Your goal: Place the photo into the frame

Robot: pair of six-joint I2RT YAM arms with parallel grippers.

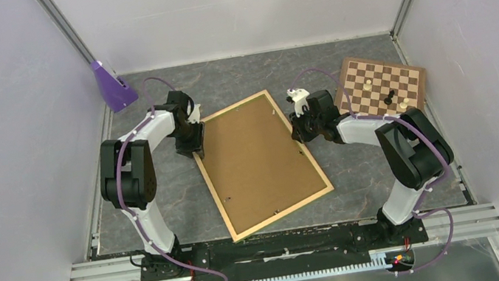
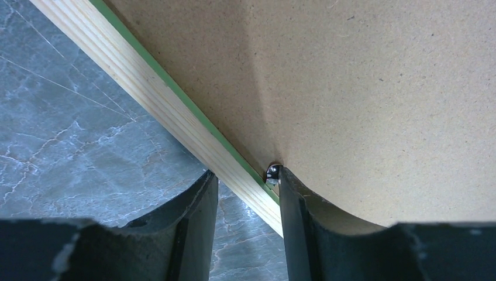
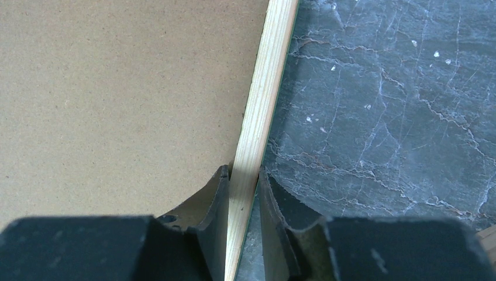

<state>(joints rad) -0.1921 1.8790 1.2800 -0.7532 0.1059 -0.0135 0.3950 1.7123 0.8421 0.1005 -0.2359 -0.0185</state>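
The frame (image 1: 283,213) is laid back-up at the table's centre, its long axis running from 11 to 5 o'clock. Pale wood rails with a green edge are seen around a brown hardboard panel (image 1: 257,158). The 9 o'clock rail is straddled by the spread left gripper (image 2: 245,175). The 3 o'clock rail is pinched by the right gripper (image 3: 243,172).

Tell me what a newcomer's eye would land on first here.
The big frame lies pale back up, askew at mid-table, with a brown hardboard panel filling it. Both arms work its long rails: the left gripper straddles the left rail loosely, while the right gripper pinches the right one. A chessboard with a few pieces sits at the far right.
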